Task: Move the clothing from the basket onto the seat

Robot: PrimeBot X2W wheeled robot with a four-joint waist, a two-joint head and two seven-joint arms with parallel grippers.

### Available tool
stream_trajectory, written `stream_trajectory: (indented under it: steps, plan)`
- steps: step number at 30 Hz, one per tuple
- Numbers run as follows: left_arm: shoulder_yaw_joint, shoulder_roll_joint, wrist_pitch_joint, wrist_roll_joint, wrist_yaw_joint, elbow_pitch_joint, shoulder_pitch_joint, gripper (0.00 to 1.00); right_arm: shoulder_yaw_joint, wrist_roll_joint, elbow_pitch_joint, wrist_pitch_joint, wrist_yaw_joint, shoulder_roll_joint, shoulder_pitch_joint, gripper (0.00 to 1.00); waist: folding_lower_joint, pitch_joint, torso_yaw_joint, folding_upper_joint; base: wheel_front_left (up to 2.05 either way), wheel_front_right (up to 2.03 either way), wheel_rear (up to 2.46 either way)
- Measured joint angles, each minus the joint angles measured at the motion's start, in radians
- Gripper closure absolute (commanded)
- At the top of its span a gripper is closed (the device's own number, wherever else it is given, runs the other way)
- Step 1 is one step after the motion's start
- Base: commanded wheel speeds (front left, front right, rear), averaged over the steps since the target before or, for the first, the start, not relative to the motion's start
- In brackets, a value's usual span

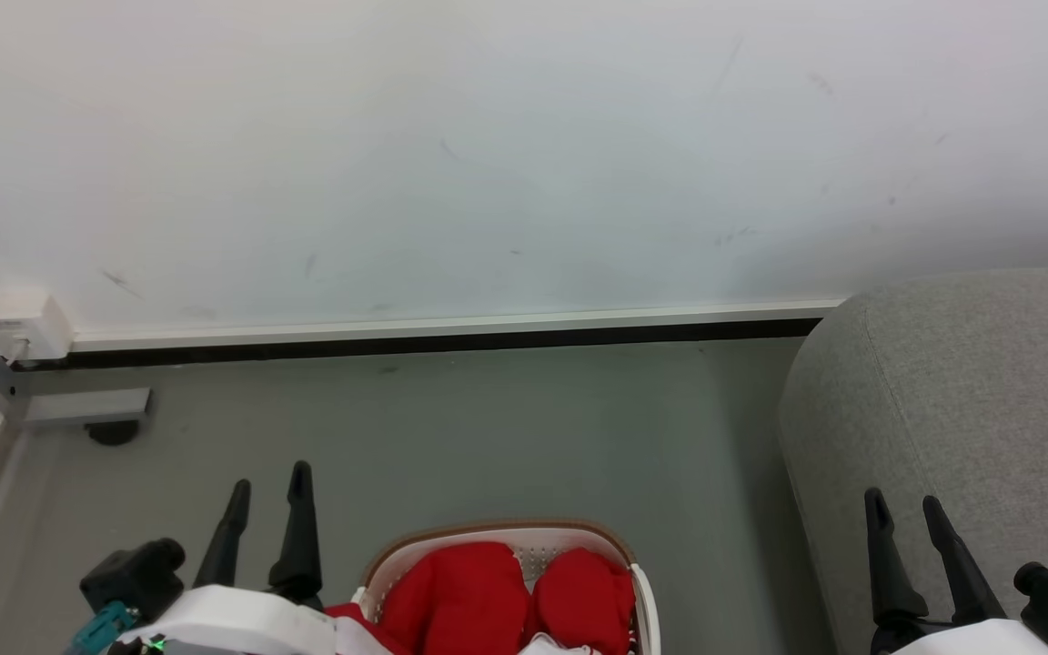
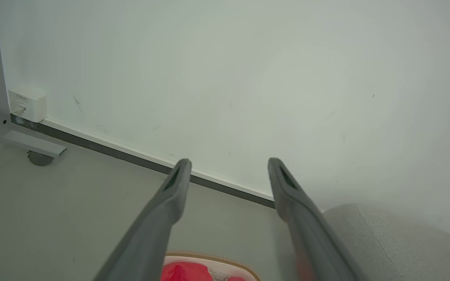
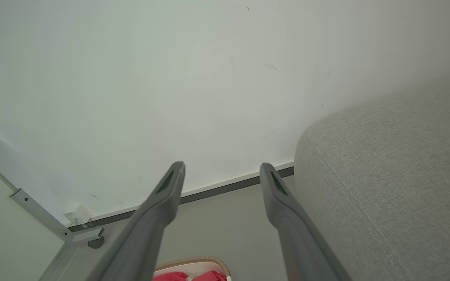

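**Setting.** Pale wall [image 1: 524,136] with faint scuffs, white-and-dark skirting [image 1: 451,323] and grey floor [image 1: 488,437]. A small white socket box [image 1: 19,327] and a grey metal frame foot [image 1: 87,405] sit at the far left corner.

**Item 1, basket** [image 1: 497,530]. Cream, perforated, brown woven rim. It stands on the floor at the lower middle of the head view. The bottom edge cuts it off, so its long axis cannot be told.

**Item 2, clothing** [image 1: 460,596]. Red, in two rounded heaps side by side inside the basket, with a scrap of white at the picture's edge.

**Item 3, seat** [image 1: 988,409]. Light grey upholstery with a rounded corner and a stitched seam. It is on the robot's right, with a strip of bare floor between it and the basket. No red shows on the part in view.

**Item 4, left pincer** [image 1: 270,479]. Fingers spread wide, nothing between them. It is just left of the basket, tips toward the wall.

**Item 5, right pincer** [image 1: 903,500]. Also spread wide and empty. It shows against the seat's near side, well apart from the basket.

**Governing relation.** The clothing lies between the two pincers, lower than both pairs of tips and closer to the robot. In each wrist view the basket sits at the very bottom edge, beneath the fingers. The left arm is the nearer. By this reading, a grasp calls for that arm to drop and draw inward to its right. The carry then runs rightward across the floor strip to the seat.
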Motion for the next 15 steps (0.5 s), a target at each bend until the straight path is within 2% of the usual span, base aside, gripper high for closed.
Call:
stream_trajectory:
  steps: [15]
  plan:
    - [-0.016, 0.001, -0.036, 0.13, 0.011, 0.01, -0.001, 0.0, 0.021, -0.141, 0.024, -0.034, 0.0, 0.0, -0.005, 0.0, 0.0, -0.005, 0.003, 0.0, 0.0, 0.0, 0.0]
